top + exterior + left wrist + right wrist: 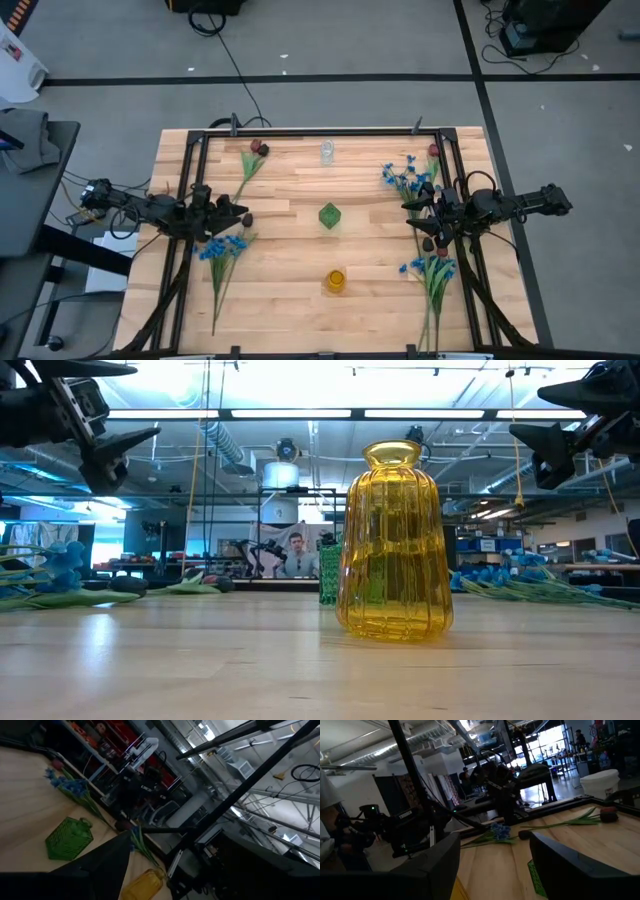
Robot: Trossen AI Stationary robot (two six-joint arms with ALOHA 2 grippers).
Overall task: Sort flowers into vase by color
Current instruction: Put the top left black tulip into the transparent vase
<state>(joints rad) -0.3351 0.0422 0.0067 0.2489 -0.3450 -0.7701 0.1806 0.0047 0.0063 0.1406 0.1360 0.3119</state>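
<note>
Lying flat: every flower is on the wooden tabletop, none in a vase.
Blue spray, left: small bright blue blossoms on a long green stem, just under the left pincer; long axis runs toward the near edge, blossoms at the far end.
Blue spray, right far: blue blossoms beside the right arm, near the far right corner; which way its stem runs I cannot tell.
Blue spray, right near: blue blossoms on green stems, blossoms just below the right pincer, stems running to the near edge.
Red bud, left: dark red bud with green leaves near the far edge, stem slanting toward the left arm, bud at the far end.
Red bud, right: dark red bud at the far right corner; its stem is hard to make out.
Clear vase: small, glassy, at the far middle; nothing seen in it.
Green vase: faceted glass, at the tabletop's centre, nothing in it.
Yellow vase: ribbed amber glass, upright, nearest the front edge, no flower inside.
Left pincer: fingers spread, pinching nothing, raised over the left side.
Right pincer: fingers spread, pinching nothing, raised over the right side.
</note>
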